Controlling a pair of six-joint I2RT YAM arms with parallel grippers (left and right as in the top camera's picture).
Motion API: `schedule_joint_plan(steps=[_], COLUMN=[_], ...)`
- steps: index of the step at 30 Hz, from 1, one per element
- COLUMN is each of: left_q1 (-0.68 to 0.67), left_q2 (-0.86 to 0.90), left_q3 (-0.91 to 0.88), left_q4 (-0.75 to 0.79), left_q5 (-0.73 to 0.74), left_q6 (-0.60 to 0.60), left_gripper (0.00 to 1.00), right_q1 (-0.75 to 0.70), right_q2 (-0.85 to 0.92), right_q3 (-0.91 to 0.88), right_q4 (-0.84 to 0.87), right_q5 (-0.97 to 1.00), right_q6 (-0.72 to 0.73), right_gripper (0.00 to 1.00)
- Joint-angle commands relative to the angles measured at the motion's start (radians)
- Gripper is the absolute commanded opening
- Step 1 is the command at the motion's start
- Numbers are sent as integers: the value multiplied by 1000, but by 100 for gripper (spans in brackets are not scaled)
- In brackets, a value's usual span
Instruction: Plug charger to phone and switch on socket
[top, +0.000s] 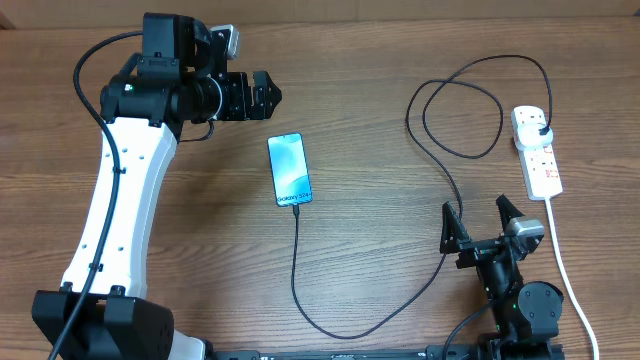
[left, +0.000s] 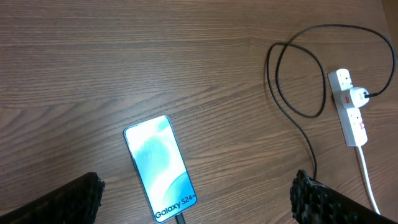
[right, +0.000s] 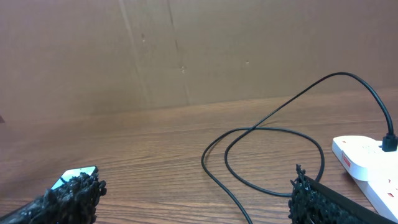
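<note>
We see the phone (top: 290, 170) lying flat on the wooden table (top: 380, 60), a little left of centre, screen up and lit blue-teal with its "Galaxy S24" text at the near end. The charger (top: 340, 333) meets that near end of the phone. From there its thin black cable sweeps toward the front edge of the table, climbs back on the right, makes a loose loop and ends at the socket (top: 545, 170), where its plug sits in an outlet near the far end. The socket lies at the right side of the table, well apart from the phone, and its thick white cord (top: 568, 270) trails toward the front edge. We cannot tell how the red switches are set. The left gripper (top: 270, 97) hovers beyond the phone's far end with its fingers spread wide apart and nothing between them. The right gripper (top: 478, 212) sits near the front right, between cable and white cord, also spread wide and empty — the cable passes close by one finger.
</note>
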Motion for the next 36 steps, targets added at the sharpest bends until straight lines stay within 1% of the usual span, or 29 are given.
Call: schedule_joint_plan(steps=[1,5,11,15,17,19,21,26,30,31,36], left_q1=[4,3,1,-2,-3,-3,-2,0,11,24,64], left_q2=[-10,-28,-116,-232,-283,-352,-455,-674,-849,-911,-1080], left_q3=[8,8,8,-18,-49,-112,-232,-518,-750,-832,-1067], left_q4=[2,2,2,2,7,40,131,378,568,630,793], left_q5=[4,-8,-8,-164,-214,-262,-282,-340,-353,-351,-346], left_q6=[11,11,11,32,37,61,108,130,143,143,143], left_gripper=[100,100,100,100,100,100,100,100,100,99,99], right_q1=[5,5,5,5,5,5,5,5,5,5,5], right_q2=[-11,-11,-11,-11,-11,-11,-11,-11,-11,-11,-11], right_q3=[-11,-11,-11,-11,-11,-11,-11,-11,-11,-11,-11], right_q4=[5,5,5,5,5,5,5,5,5,5,6], right_q5=[10,10,10,10,10,10,10,10,10,10,10], right_q6=[-1,-1,-1,-1,-1,-1,-1,-1,-1,-1,-1], right_gripper=[100,100,100,100,100,100,100,100,100,100,100])
